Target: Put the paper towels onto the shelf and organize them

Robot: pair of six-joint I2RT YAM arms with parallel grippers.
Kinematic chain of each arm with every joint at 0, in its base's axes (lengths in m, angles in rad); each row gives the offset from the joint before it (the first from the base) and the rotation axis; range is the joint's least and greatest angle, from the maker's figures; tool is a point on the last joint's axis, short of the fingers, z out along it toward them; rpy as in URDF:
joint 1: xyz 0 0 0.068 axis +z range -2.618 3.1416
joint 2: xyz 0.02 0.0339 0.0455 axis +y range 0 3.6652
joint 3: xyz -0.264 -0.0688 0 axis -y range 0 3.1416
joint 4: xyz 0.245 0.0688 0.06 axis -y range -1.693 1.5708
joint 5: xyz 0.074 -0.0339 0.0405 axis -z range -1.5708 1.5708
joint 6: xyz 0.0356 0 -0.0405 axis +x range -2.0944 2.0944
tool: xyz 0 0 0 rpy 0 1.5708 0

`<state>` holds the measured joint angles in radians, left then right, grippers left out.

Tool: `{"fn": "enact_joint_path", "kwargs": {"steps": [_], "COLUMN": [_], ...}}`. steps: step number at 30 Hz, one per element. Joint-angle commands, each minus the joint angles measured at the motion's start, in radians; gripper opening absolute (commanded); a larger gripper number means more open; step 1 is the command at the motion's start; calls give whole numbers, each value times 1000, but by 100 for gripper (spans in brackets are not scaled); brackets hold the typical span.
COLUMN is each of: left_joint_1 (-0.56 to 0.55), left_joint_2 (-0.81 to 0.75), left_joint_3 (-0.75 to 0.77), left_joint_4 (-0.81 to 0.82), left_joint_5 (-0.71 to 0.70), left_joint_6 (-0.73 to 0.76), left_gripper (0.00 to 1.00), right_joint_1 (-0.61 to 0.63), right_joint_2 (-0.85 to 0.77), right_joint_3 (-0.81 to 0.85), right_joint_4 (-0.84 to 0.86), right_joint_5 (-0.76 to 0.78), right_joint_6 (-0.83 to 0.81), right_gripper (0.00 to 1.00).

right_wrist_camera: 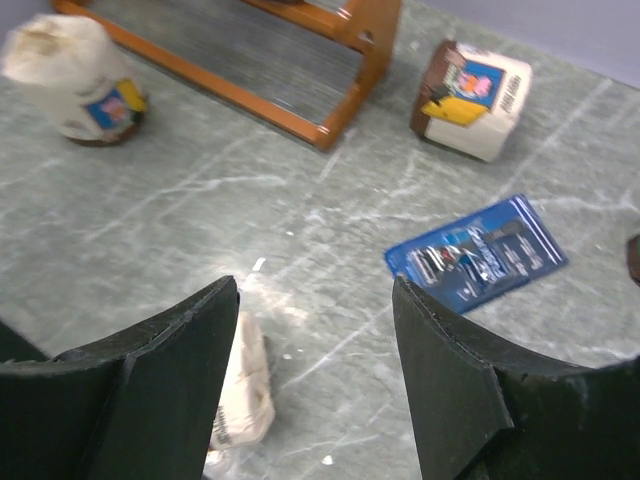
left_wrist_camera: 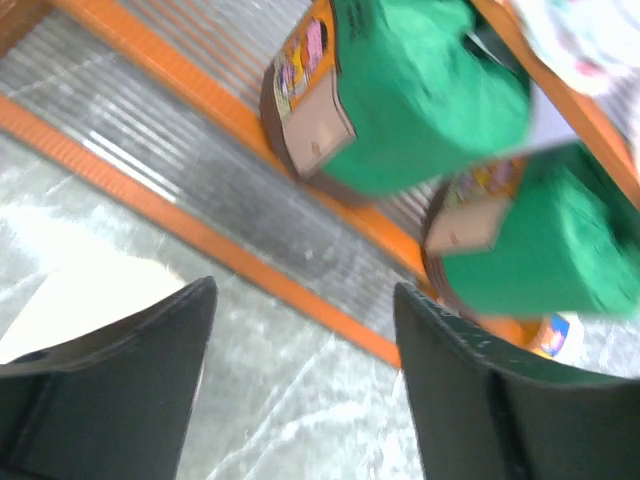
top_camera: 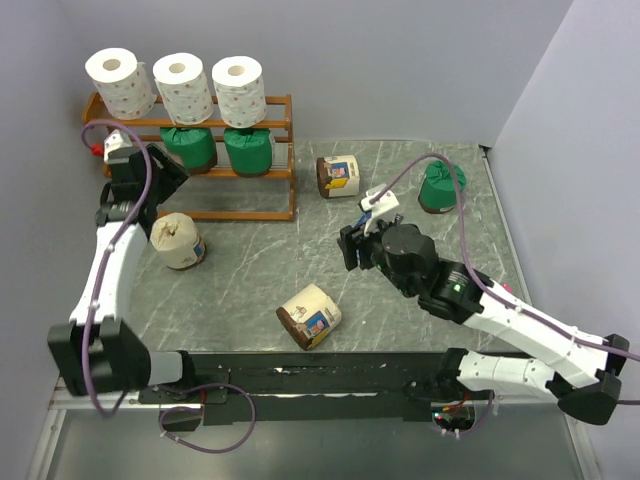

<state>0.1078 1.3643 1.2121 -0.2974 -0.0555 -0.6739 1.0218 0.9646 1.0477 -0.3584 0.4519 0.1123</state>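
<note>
Looking down from above: left gripper (top_camera: pixel 170 178) open and empty at the front of the shelf (top_camera: pixel 285 128), three white rolls (top_camera: pixel 180 85) lined along the top tier, two green rolls (top_camera: pixel 218 148) on the middle one. Upright cream roll (top_camera: pixel 179 241) just beside the left forearm, back toward the base from the fingertips; probably that arm's nearest pick. Right gripper (top_camera: pixel 348 250) open mid-table, tipped cream roll (top_camera: pixel 338 175) just beyond it toward the shelf, third green roll (top_camera: pixel 440 187) off to its right, fallen cream roll (top_camera: pixel 310 315) near the bases.

Peering through the left wrist: fingers (left_wrist_camera: pixel 120 390) spread on nothing, green rolls blurred above on the slats.

Peering through the right wrist: jaws apart and empty, tipped cream roll ahead and to the right, long axis lying across the view, dark-blue packet (right_wrist_camera: pixel 475 255) on the table between it and the right-hand finger.
</note>
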Motion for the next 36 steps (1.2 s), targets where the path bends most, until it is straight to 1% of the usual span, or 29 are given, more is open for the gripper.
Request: {"fn": "enact_joint_path", "kwargs": {"steps": [1,2,4,5,6,7,9,10,12,13,14,16,17,18,19,22,23,24,27,28,30,31,36], "left_joint_1": [-5,-3,-3,-3,-5,-5,-5,-5,-7,-7,-7,-10,-14,-14,-14,-14,-14,-16,-17,-22,-52,-60,-97], "left_joint_2": [-160,-210,-263,-318,-339,-362,-412,-424,-458,-482,-494,-542,-563,-589,-635,-708,-717,-723,-731,-737,-749,-764,-786], "left_joint_3": [-63,-100,-146,-196,-219,-241,-302,-316,-356,-370,-388,-414,-430,-448,-486,-542,-542,-540,-542,-539,-540,-540,-542], "left_joint_4": [-100,-112,-131,-128,-132,-131,-123,-124,-121,-115,-115,-106,-86,-66,-48,12,18,18,1,-5,-11,-14,-19], "left_joint_5": [48,90,155,189,257,284,382,410,457,468,476,476,486,496,505,508,516,522,525,522,499,493,474], "left_joint_6": [30,49,57,68,71,73,88,97,128,141,169,177,168,160,151,134,132,131,134,134,139,140,143], "left_gripper": [81,88,93,99,97,96,96,96,96,96,96,96,96,96,96,96,96,96,96,96,96,96,96], "right_joint_1": [-77,-97,-182,-218,-251,-309,-367,-418,-472,-517,-544,-586,-632,-653,-676,-771,-793,-843,-917,-936,-975,-988,-1011], "right_joint_2": [37,49,60,69,71,74,79,79,83,97,108,159,183,206,253,342,367,390,488,543,598,653,830], "right_joint_3": [69,72,78,78,75,71,61,51,40,38,40,70,90,116,162,230,245,273,331,348,398,414,573], "right_joint_4": [16,16,13,16,22,27,55,68,100,108,116,122,107,72,56,24,16,7,-1,-2,4,13,-5], "right_joint_5": [18,5,-46,-65,-80,-90,-139,-157,-211,-235,-280,-309,-315,-312,-309,-311,-309,-311,-317,-306,-295,-318,-323], "right_joint_6": [-11,-16,-28,-31,-45,-54,-75,-82,-63,-51,-39,-27,-14,-10,-5,15,38,50,90,96,110,110,44], "right_gripper": [71,71,71,71,71,71,71,71,72,72,71,71,71,72,71,72,71,71,71,71,71,70,69]}}
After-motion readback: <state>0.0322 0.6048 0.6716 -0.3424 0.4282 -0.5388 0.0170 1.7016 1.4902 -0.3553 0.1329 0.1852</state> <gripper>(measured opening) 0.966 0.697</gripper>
